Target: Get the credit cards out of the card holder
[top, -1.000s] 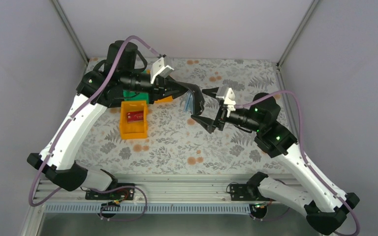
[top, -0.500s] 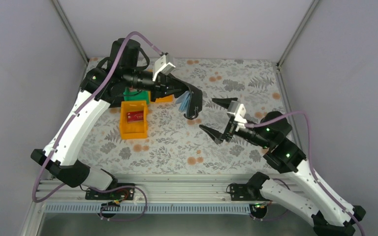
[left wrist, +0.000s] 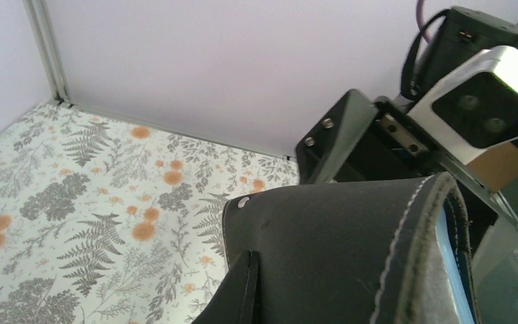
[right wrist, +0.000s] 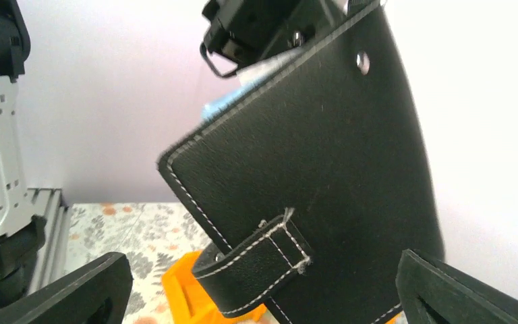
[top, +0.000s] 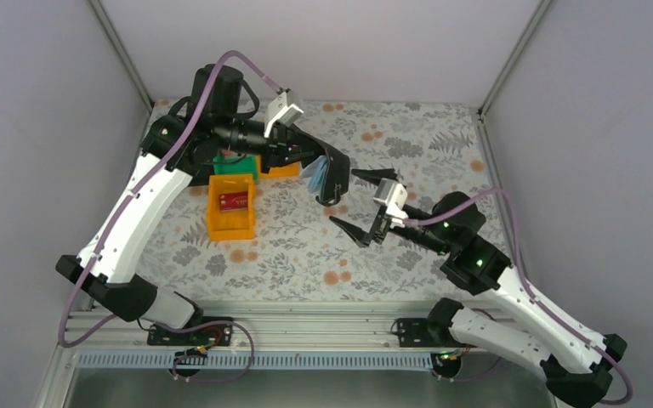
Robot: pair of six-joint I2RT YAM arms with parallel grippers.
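My left gripper (top: 319, 164) is shut on the card holder (top: 337, 174), holding it up on edge above the table's middle. The holder is black outside, and a pale blue inner edge (top: 312, 175) faces left. In the left wrist view its black cover (left wrist: 351, 250) fills the lower right, against my finger (left wrist: 233, 300). My right gripper (top: 350, 201) stands open just right of the holder, not touching it. In the right wrist view the holder (right wrist: 310, 155) and its strap tab (right wrist: 256, 266) hang between the fingers (right wrist: 61, 290). One red credit card (top: 235, 201) lies in an orange tray (top: 230, 223). Any cards in the holder are hidden.
A green tray (top: 236, 167) and a second orange tray (top: 286, 171) sit behind the first orange tray, under the left arm. The flower-patterned table (top: 306, 255) is walled at the back and both sides. The right wrist view shows the orange tray (right wrist: 189, 290) below the holder.
The right gripper pulled back from the holder toward the near right, then came back left beside it, staying open. The left arm shifted the holder slightly.
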